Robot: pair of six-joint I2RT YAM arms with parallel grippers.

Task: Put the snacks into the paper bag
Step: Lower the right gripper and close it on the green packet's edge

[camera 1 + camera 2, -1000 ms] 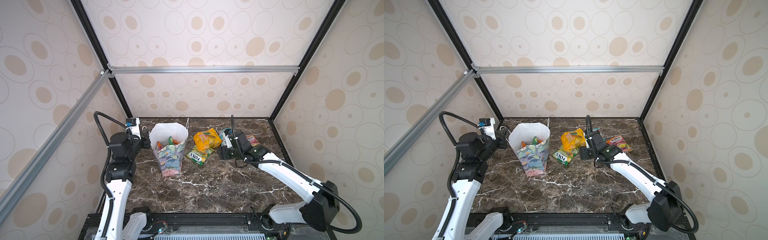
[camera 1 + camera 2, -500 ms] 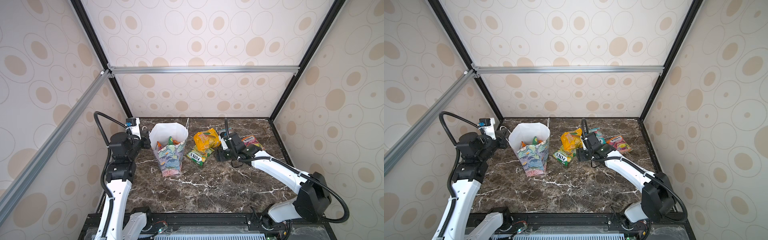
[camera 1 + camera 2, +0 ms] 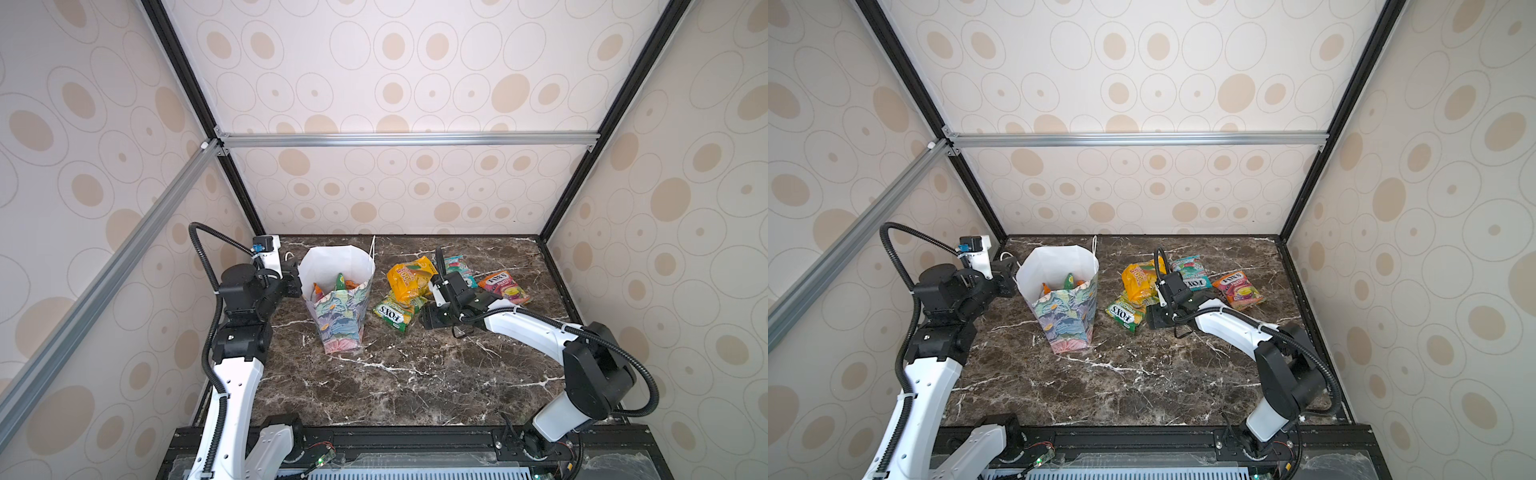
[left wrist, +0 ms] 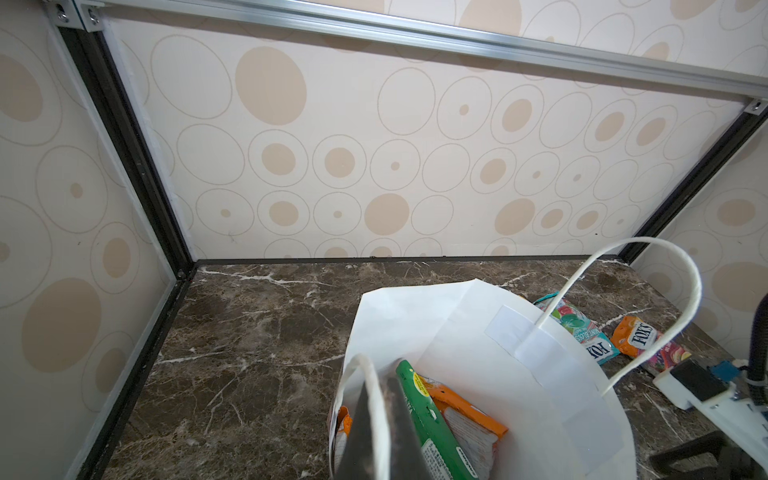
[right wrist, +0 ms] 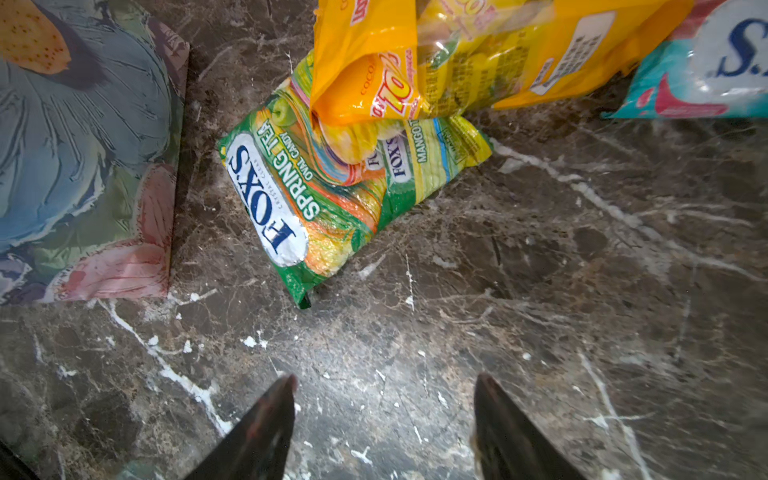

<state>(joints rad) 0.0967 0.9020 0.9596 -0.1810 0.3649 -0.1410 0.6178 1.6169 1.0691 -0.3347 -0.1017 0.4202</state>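
The paper bag (image 3: 337,320) (image 3: 1065,316) stands upright at the left of the marble top, white inside (image 4: 478,353) and floral outside (image 5: 83,145). My left gripper (image 3: 296,280) (image 3: 1009,277) (image 4: 376,415) is shut on its near rim and cord handle. A green packet (image 4: 432,432) and an orange one (image 4: 469,419) lie inside. A green FOX'S packet (image 3: 395,313) (image 5: 299,199) lies right of the bag, partly under a yellow packet (image 3: 409,280) (image 5: 457,54). My right gripper (image 3: 427,320) (image 3: 1152,320) (image 5: 384,382) is open and empty over bare marble, just short of the green packet.
A teal packet (image 3: 457,266) (image 4: 582,332) and an orange-pink FOX'S packet (image 3: 503,286) (image 3: 1237,289) lie behind the right arm. Patterned walls close in the back and both sides. Bare marble (image 3: 395,382) stretches to the front edge.
My right gripper has swung left and toward the front, from beside the teal packet to beside the green FOX'S packet. The left arm and the bag have stayed still.
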